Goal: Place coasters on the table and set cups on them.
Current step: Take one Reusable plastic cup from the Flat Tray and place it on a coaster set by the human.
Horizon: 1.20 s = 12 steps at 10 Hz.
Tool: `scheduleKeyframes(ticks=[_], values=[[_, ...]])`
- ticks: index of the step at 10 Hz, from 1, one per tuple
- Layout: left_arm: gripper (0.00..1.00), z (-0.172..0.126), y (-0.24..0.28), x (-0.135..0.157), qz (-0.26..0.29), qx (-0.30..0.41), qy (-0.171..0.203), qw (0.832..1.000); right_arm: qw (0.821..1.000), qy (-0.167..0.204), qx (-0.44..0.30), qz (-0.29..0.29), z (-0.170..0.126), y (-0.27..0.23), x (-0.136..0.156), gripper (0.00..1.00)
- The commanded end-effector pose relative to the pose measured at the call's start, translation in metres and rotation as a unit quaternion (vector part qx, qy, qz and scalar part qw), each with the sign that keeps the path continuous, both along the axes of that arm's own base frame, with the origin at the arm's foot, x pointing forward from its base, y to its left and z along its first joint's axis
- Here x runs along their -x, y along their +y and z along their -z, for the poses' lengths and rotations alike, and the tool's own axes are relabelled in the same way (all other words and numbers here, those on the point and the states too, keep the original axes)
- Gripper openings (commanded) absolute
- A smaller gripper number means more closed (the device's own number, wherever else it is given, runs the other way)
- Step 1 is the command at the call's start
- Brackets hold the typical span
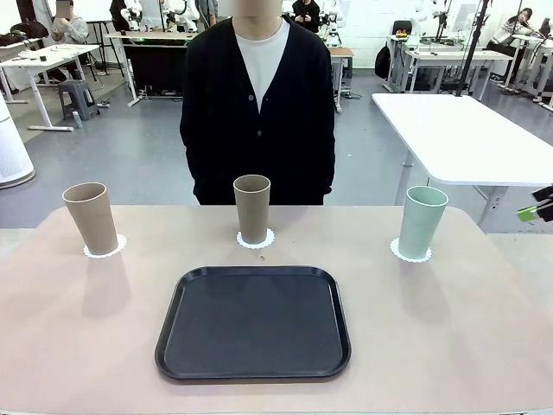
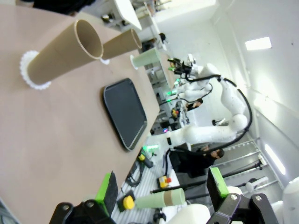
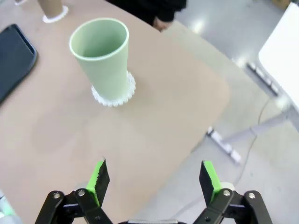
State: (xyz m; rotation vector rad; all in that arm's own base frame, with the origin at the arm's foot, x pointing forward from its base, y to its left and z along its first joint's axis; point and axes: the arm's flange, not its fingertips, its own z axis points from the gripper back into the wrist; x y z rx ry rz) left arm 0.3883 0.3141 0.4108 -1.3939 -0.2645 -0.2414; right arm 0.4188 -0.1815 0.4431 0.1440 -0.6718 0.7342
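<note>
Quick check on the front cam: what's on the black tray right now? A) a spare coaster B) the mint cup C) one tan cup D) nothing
D: the black tray is bare; the two tan cups and the mint cup each stand on a coaster on the table beyond it.

Black rounded tray (image 1: 253,324), empty, before a dark-cardiganed person (image 1: 257,104).

- Evenly and brightly lit from overhead; ceiling panel (image 2: 258,43) blown out.
- Soft shadows cast toward camera under cups (image 1: 251,208).
- Wide-angle stretching noted at wrist-view edges; distant background soft.
</note>
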Motion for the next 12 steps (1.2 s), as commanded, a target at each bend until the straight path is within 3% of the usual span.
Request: scheduleKeyframes(ticks=[1,4,6,7,12], values=[[1.0,-0.002,0.001,0.0,-0.002,-0.004,0.007,1.0,0.998,0.052,0.029,0.029,-0.023,0.032,0.023,1.0],[1.0,-0.002,0.001,0.0,-0.002,-0.004,0.007,1.0,0.995,0.034,0.039,0.087,-0.046,0.05,0.03,1.0],[1.0,-0.002,0.001,0.0,-0.002,-0.004,0.007,1.0,0.998,0.036,0.026,0.055,-0.037,0.049,0.016,1.0],[1.0,-0.002,0.001,0.0,-0.002,-0.004,0.007,1.0,0.996,0.036,0.036,0.073,-0.051,0.048,0.029,1.0],[1.0,-0.002,0.001,0.0,-0.002,-0.004,0.007,1.0,0.996,0.036,0.036,0.073,-0.051,0.048,0.029,1.0]])
